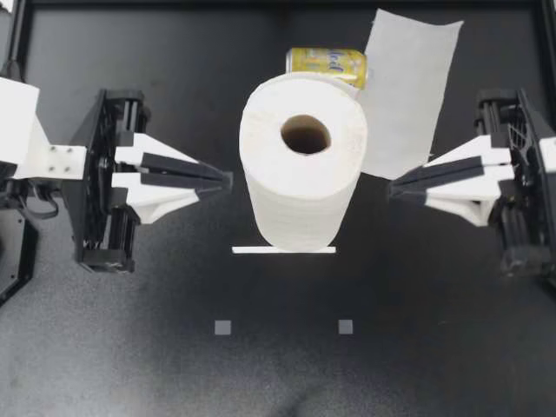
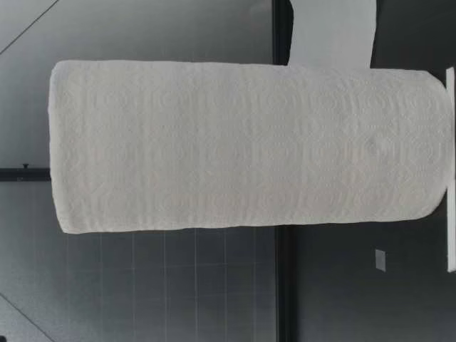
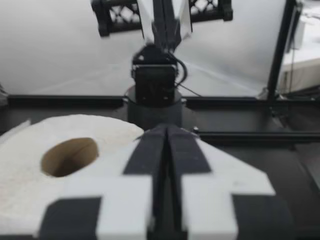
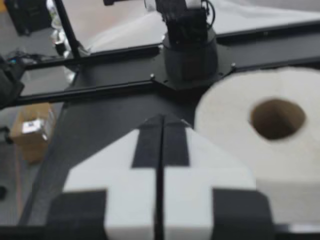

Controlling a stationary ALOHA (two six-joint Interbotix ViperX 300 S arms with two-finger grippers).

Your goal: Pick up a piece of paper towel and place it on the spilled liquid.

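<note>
A black table [image 1: 434, 347] bears an upright towel roll [image 1: 302, 165] and a loose sheet [image 1: 408, 87].

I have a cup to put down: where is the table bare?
Bare: the table in front of the paper towel roll, around two grey squares. Crowded: behind the roll, a yellow can and loose sheet; the left tool and right tool flank it.

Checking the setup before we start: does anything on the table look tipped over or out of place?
The yellow can lies on its side behind the upright paper towel roll, beside a loose sheet. No liquid shows.
</note>
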